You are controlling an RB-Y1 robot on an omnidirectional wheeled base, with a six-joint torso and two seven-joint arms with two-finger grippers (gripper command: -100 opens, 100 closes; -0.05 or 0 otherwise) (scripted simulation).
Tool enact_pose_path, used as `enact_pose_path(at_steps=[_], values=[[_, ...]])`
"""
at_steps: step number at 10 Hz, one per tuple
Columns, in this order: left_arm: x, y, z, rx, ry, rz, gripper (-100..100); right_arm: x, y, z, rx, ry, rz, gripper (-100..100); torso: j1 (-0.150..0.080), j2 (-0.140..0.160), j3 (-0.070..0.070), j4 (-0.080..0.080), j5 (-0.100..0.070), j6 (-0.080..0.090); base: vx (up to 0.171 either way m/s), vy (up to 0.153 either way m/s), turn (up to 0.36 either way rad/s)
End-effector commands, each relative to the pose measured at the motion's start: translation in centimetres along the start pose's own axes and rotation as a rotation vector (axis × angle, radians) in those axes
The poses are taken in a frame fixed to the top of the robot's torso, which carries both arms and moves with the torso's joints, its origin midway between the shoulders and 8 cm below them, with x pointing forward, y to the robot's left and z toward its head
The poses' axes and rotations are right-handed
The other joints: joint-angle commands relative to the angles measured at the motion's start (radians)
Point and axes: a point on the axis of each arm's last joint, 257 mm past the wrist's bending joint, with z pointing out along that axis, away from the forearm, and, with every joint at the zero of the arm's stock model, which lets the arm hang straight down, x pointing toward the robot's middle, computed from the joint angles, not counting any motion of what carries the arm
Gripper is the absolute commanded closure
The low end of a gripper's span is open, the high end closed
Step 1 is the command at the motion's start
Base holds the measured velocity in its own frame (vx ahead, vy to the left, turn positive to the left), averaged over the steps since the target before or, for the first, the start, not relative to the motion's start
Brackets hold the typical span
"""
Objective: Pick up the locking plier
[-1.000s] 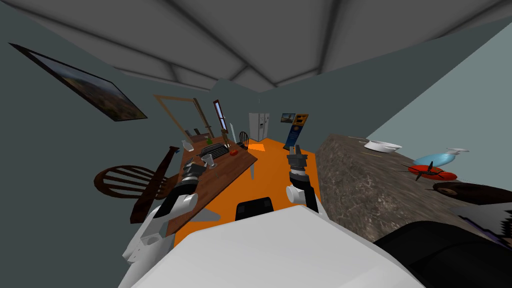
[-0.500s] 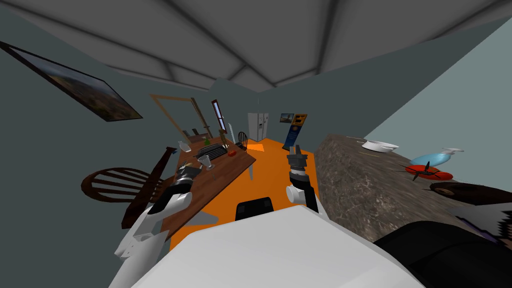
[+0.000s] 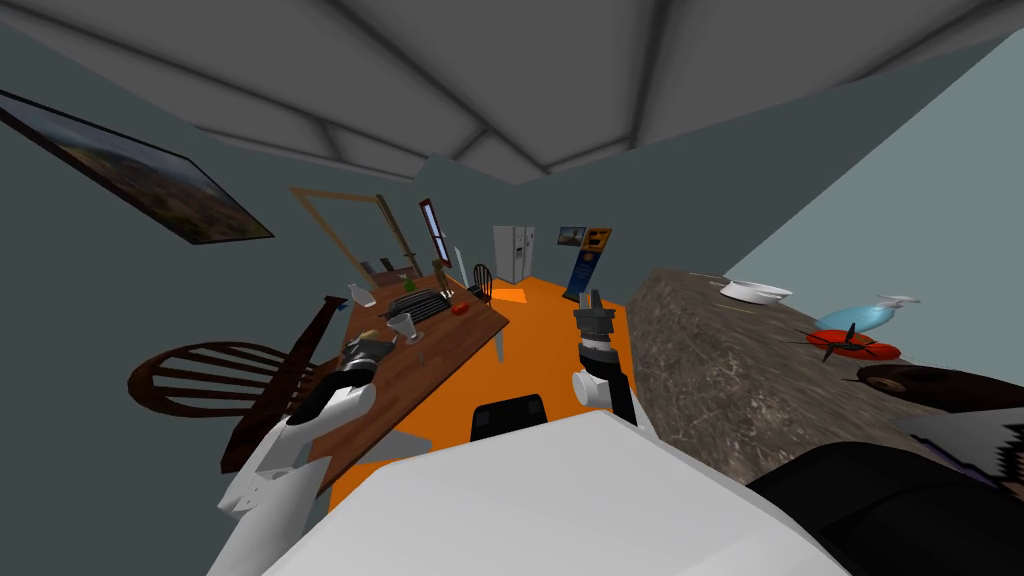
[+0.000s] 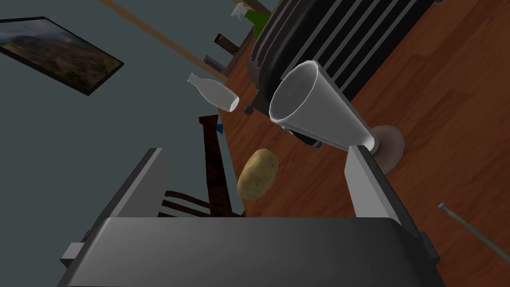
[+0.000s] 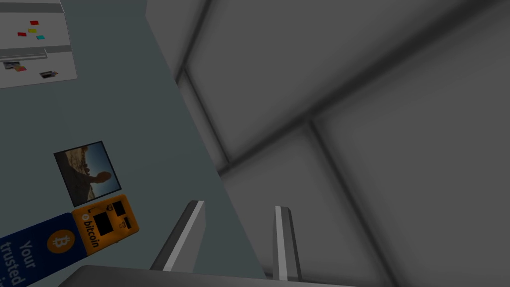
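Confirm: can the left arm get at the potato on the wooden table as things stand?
Probably yes. The left gripper has its jaws open, with the potato lying straight ahead between them and nothing in between. Watch the glass, which stands close beside one jaw.

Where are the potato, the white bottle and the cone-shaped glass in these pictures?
potato (image 4: 257, 174), left wrist view, middle of its brown skin.
white bottle (image 4: 219, 96), left wrist view, on its body.
cone-shaped glass (image 4: 326, 118), left wrist view, outer side of its bowl.
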Motion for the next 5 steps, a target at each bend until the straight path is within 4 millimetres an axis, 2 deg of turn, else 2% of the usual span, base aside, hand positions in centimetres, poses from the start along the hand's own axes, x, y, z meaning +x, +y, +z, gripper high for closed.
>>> enact_pose_path(at_steps=[1, 2, 3, 4, 5], values=[[-2.5, -0.7, 0.7, -0.009, -0.068, -0.062, -100, 0.0, 0.0, 0.0, 0.000, 0.000, 0.000, 0, 0.000, 0.000, 0.000, 0.000, 0.000, 0.000, 0.036, -0.041, -0.037], [-2.7, -0.5, 0.7, -0.013, -0.074, -0.072, -100, 0.0, 0.0, 0.0, 0.000, 0.000, 0.000, 0, 0.000, 0.000, 0.000, 0.000, 0.000, 0.000, 0.033, -0.034, -0.019], [-5.1, -0.6, 1.0, -0.023, -0.137, -0.126, -100, 0.0, 0.0, 0.0, 0.000, 0.000, 0.000, 0, 0.000, 0.000, 0.000, 0.000, 0.000, 0.000, 0.045, -0.042, -0.035], [-5.1, -0.6, 1.0, -0.023, -0.138, -0.133, -100, 0.0, 0.0, 0.0, 0.000, 0.000, 0.000, 0, 0.000, -0.001, 0.000, 0.000, 0.000, 0.000, 0.036, -0.033, -0.023], [-7.4, -0.7, 1.2, -0.030, -0.197, -0.188, -100, 0.0, 0.0, 0.0, 0.000, 0.000, 0.000, 0, 0.000, 0.000, 0.000, 0.000, 0.000, 0.000, 0.040, -0.034, -0.046]])
